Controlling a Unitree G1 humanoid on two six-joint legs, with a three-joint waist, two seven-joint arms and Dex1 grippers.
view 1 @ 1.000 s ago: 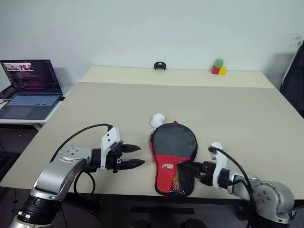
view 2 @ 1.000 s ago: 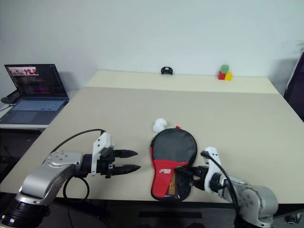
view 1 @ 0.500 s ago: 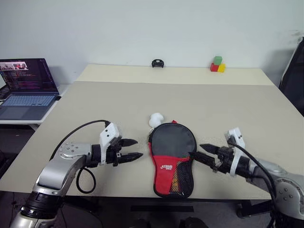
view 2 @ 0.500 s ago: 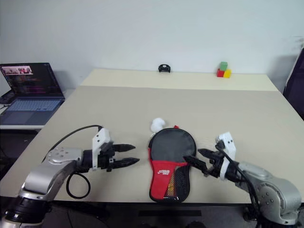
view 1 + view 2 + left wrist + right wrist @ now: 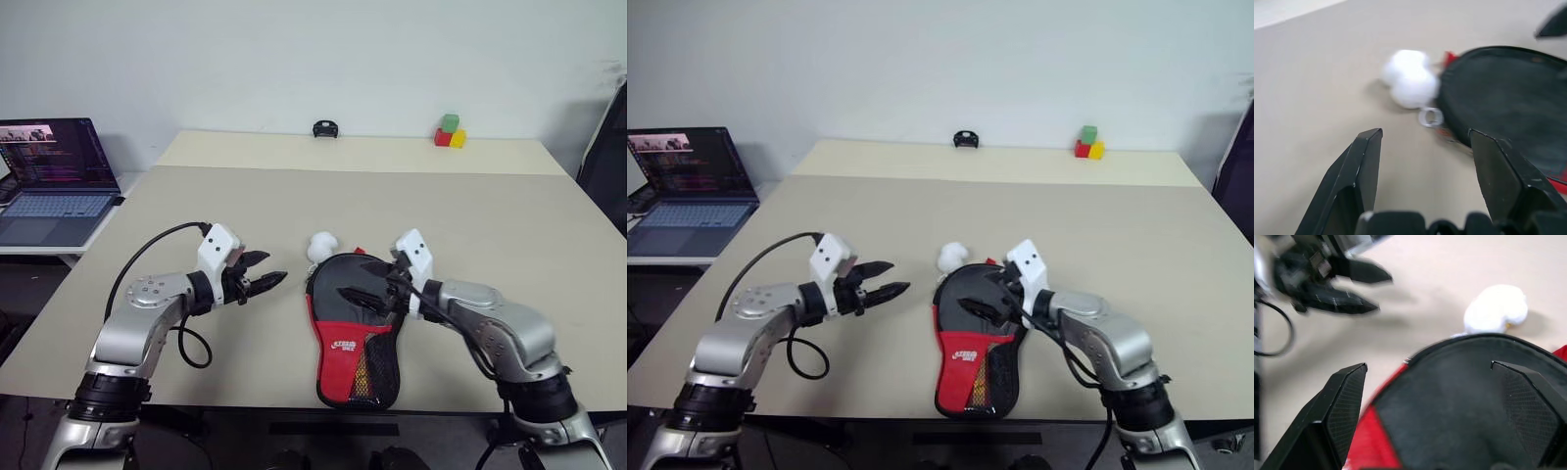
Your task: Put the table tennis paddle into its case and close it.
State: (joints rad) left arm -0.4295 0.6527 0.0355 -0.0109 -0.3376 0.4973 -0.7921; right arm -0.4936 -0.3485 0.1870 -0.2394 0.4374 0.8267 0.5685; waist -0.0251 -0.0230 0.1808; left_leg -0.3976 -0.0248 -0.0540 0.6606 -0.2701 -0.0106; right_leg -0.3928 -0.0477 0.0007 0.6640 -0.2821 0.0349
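**A:** One paddle-shaped soft fabric case [image 5: 355,328], black with a red panel, mesh and white lettering, is lying flat near the front edge of the smooth beige table [image 5: 490,225]; its round black end is pointing away from the robot and its narrow red mesh end toward the robot, the long axis running front to back; whether the paddle is inside cannot be told.

**B:** And the two arms?

**A:** The left gripper [image 5: 266,283] is hovering just left of the case, its two black tapered fingers [image 5: 1364,161] standing apart on nothing; the right gripper [image 5: 367,282] is hanging over the case's round black end with its jaws spread wide, holding nothing.

**B:** What else is sitting there?

**A:** One fluffy white pom-pom [image 5: 322,246] is lying at the case's far end, with a small metal ring [image 5: 1430,117] beside it; three small cubes [image 5: 450,133], green, red and yellow, are clustering at the far edge; one small black object [image 5: 324,129] is resting there too; one open laptop [image 5: 54,181] with a lit screen is standing on a side desk at the left.
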